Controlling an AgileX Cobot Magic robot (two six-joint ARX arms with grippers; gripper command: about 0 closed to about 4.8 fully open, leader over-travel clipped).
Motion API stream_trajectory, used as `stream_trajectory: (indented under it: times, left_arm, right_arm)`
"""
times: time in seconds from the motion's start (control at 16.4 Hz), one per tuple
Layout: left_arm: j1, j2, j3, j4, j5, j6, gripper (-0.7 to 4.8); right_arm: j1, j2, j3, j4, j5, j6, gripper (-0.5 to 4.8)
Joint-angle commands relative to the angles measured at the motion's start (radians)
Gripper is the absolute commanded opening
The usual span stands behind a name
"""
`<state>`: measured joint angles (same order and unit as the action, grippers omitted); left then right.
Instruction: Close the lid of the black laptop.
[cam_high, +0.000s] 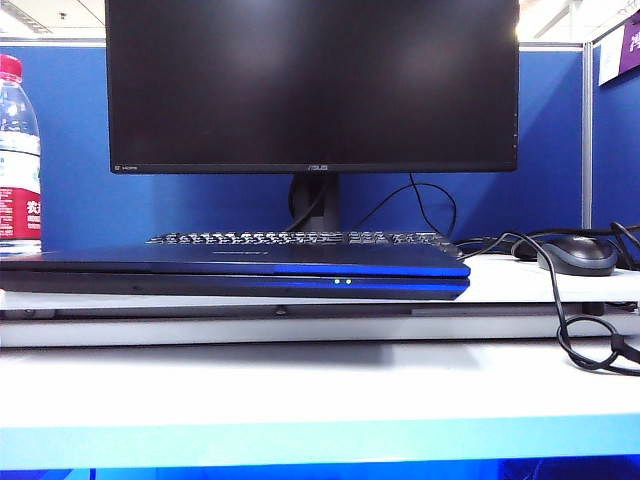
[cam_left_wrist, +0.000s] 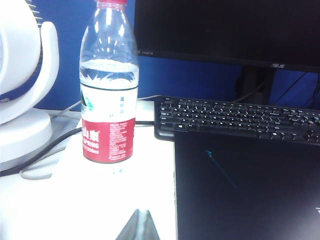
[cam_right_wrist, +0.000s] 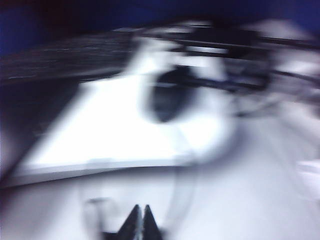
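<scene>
Laptop (cam_high: 235, 268) lid (cam_high: 250, 256) looks fully down already, flat on the base, two little green lights glowing on the front edge. It sits on the raised white shelf (cam_high: 300, 390) right in front of the black keyboard (cam_high: 300, 238), with the big ASUS monitor (cam_high: 312, 85) behind that.

Handling-wise I'd guess the lid is a thin, stiff, glossy panel, so pretty slippery and not something to pinch hard. A flat push on the top near the front edge, around the middle, seems the safe spot; pressing one corner would probably twist it. Hinge likely gives some resistance, otherwise light.

Count from where I'm standing: one laptop, one monitor, one keyboard, one mouse (cam_high: 577, 254) off to the right with its cable, one water bottle (cam_left_wrist: 109, 82) with a red label on the left, one white fan-looking thing (cam_left_wrist: 22, 90) beside the bottle.

Left gripper (cam_left_wrist: 138, 226) hangs back over bare desk near the bottle, jaws pinched together, holding nothing. Right gripper (cam_right_wrist: 140, 222) is over the desk near the mouse side, jaws also together and empty, though that view is badly blurred.
</scene>
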<state>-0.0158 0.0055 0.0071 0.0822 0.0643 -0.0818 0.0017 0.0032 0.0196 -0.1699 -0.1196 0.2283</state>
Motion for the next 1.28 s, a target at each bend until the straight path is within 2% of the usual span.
stream_trajectory:
  times: [0.06, 0.18, 0.49, 1.28]
  left_arm:
    - [0.000, -0.002, 0.000, 0.005, 0.003, 0.003, -0.05]
    - [0.000, -0.002, 0.000, 0.005, 0.003, 0.003, -0.05]
    - [0.000, -0.002, 0.000, 0.005, 0.003, 0.003, -0.05]
    - [0.000, -0.002, 0.000, 0.004, 0.003, 0.003, -0.05]
  right_arm:
    - [-0.043, -0.002, -0.013, 0.080, 0.039, -0.127, -0.06]
    - [-0.045, -0.002, -0.013, 0.123, 0.041, -0.182, -0.07]
    - [-0.048, -0.002, -0.013, 0.122, 0.148, -0.154, -0.06]
    - [-0.051, -0.002, -0.013, 0.117, 0.136, -0.143, -0.06]
